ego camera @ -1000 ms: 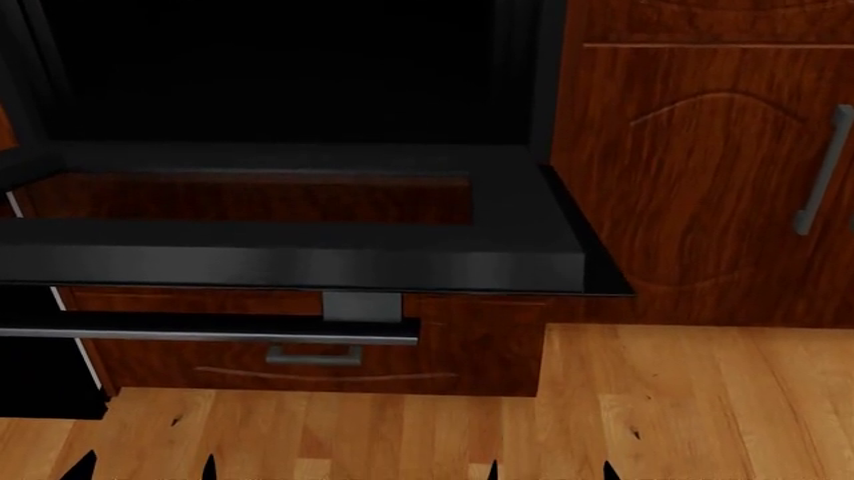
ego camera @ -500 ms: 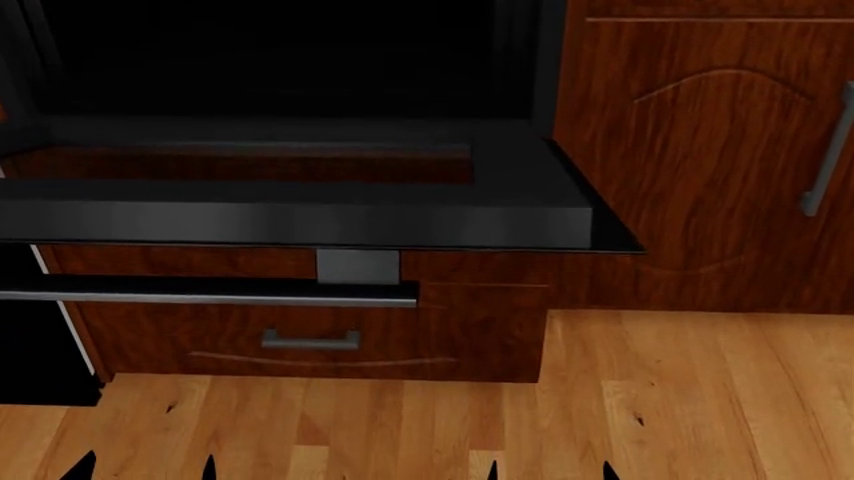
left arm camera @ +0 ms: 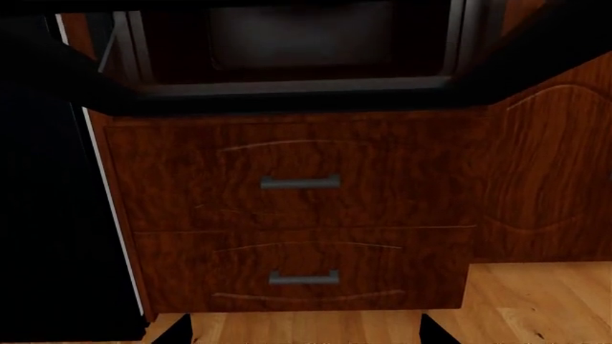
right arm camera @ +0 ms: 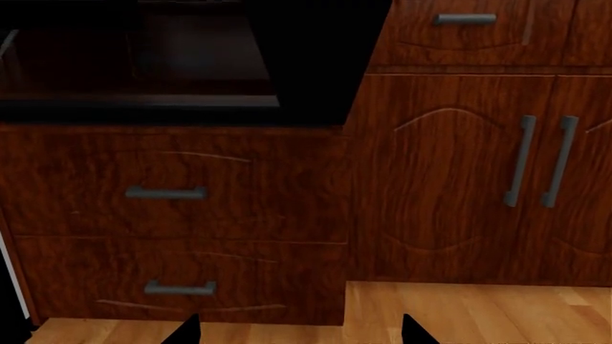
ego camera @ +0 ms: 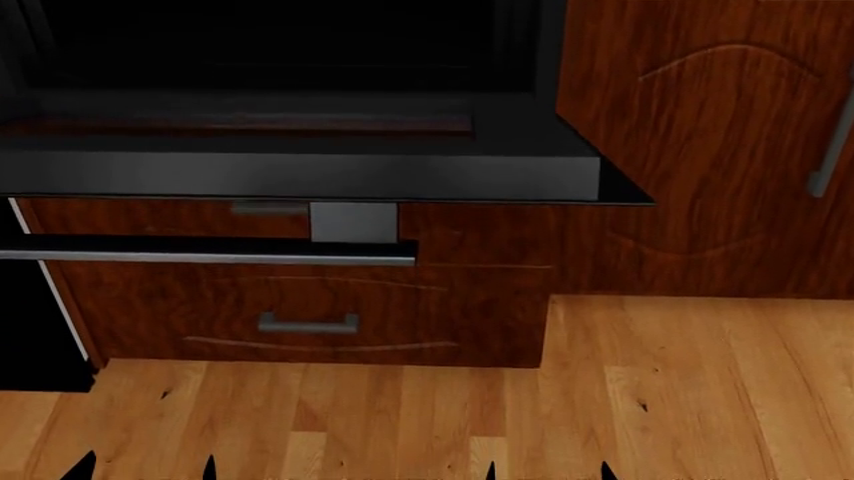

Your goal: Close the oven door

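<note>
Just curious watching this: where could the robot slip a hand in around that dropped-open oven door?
Open floor lies before the cabinet doors. The gap under the oven door is tight: its bar handle hangs before the drawers.

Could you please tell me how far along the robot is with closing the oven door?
Nothing looks done yet: the oven door lies folded down flat, open. Neither hand touches it; both hang low, facing the drawers beneath. Left: reach under the door and swing it up shut.

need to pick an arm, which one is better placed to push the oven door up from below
Probably left. The oven door hangs flat and open, its bar handle toward the head view's left; the left wrist view faces the drawers under it more squarely. Neither gripper touches it.
</note>
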You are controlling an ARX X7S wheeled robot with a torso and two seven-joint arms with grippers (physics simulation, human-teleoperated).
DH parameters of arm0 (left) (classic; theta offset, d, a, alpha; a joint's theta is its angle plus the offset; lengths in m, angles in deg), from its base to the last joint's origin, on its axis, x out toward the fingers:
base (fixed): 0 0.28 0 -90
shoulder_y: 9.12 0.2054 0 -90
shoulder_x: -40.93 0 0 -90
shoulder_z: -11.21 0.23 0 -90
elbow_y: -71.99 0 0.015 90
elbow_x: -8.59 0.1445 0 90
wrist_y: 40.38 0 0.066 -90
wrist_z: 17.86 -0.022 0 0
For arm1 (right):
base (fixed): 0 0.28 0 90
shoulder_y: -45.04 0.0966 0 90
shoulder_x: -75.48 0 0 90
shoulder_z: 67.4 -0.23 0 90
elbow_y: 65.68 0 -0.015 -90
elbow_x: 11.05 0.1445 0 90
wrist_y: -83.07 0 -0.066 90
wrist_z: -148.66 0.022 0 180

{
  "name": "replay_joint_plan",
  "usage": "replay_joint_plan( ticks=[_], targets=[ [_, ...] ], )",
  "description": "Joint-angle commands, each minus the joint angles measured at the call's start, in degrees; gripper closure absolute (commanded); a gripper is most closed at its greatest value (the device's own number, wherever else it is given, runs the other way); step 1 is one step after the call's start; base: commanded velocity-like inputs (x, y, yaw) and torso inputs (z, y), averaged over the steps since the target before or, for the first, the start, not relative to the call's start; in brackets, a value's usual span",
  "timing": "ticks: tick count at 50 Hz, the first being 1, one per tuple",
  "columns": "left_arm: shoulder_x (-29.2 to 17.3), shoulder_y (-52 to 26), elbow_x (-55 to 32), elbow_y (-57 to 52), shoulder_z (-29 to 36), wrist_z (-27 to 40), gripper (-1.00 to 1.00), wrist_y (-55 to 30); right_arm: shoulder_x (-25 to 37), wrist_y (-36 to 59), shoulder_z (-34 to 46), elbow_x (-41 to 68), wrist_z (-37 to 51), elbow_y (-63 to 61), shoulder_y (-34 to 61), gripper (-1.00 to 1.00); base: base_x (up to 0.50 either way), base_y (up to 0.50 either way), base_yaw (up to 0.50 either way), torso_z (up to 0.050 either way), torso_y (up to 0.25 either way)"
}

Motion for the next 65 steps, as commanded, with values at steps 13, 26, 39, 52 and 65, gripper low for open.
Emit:
replay_joint_plan(
  ticks=[13, 26, 39, 52, 65],
  targets=[
    [-0.6, -0.4, -1.1, 0.4, 0.7, 0.1, -1.00, 0.3, 0.5, 0.1, 0.5, 0.6, 0.9, 0.0, 0.3, -1.00, 0.00, 0.00, 0.00, -0.050, 0.000],
    [-0.7, -0.5, -2.0, 0.6, 0.8, 0.5, -1.00, 0.4, 0.8, 0.4, 1.0, 0.4, 1.6, 0.3, 0.5, -1.00, 0.00, 0.30, 0.00, -0.004, 0.000],
    [-1.0, -0.5, -2.1, 0.6, 1.2, 1.0, -1.00, 0.6, 1.0, 0.1, 1.6, 0.5, 1.8, 0.6, 0.6, -1.00, 0.00, 0.50, 0.00, 0.000, 0.000],
    [-1.3, -0.8, -0.9, 0.6, 2.0, 2.4, -1.00, -0.5, 1.4, -0.5, 1.8, 1.1, 1.9, 0.2, 0.3, -1.00, 0.00, 0.27, 0.00, -0.003, 0.000],
    [-1.6, -0.5, -1.8, 0.3, 2.1, 2.3, -1.00, -0.1, 1.6, -0.6, 2.1, 1.5, 2.1, 0.3, 0.4, -1.00, 0.00, 0.00, 0.00, -0.050, -0.001]
  ],
)
